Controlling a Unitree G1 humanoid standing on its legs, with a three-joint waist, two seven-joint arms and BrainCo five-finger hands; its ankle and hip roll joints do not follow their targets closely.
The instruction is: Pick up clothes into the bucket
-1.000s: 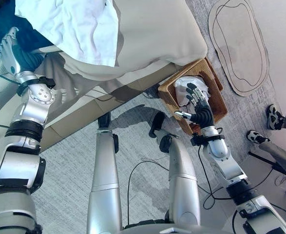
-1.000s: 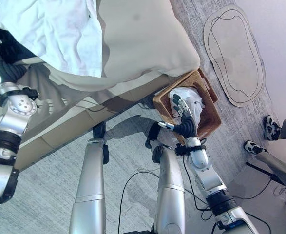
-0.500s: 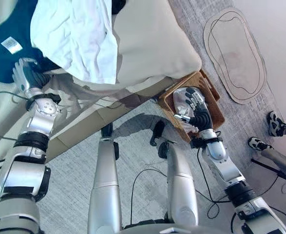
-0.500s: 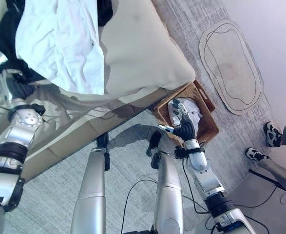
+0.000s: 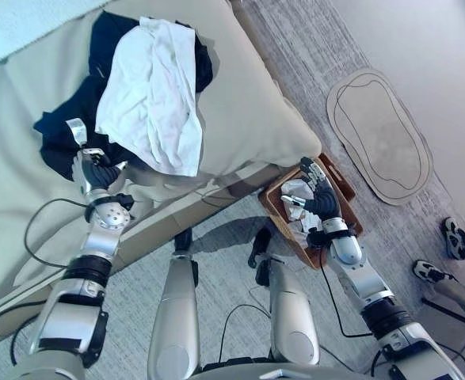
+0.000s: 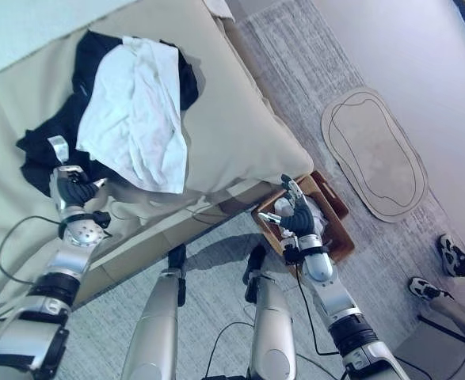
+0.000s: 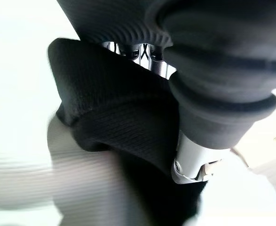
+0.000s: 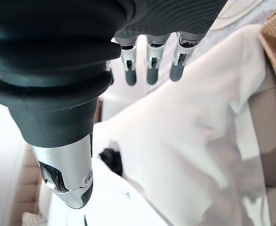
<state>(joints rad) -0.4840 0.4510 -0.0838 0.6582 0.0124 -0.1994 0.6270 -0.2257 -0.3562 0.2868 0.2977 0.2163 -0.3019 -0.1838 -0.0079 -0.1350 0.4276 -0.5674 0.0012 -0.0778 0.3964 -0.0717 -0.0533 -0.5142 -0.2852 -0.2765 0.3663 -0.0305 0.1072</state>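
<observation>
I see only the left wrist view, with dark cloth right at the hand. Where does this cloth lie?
Observer: The dark garment lies on the beige cushion; the left hand is at its near edge.
Operator: Is something on top of it?
Observer: Yes, a white garment covers its middle.
Operator: And the right hand?
Observer: The right hand hangs open above the wicker basket, which holds white cloth.

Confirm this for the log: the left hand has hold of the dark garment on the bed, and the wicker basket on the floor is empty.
Not empty. The left eye view shows white cloth lying in the wicker basket under the open right hand. The left hand does grip the dark garment on the bed.
</observation>
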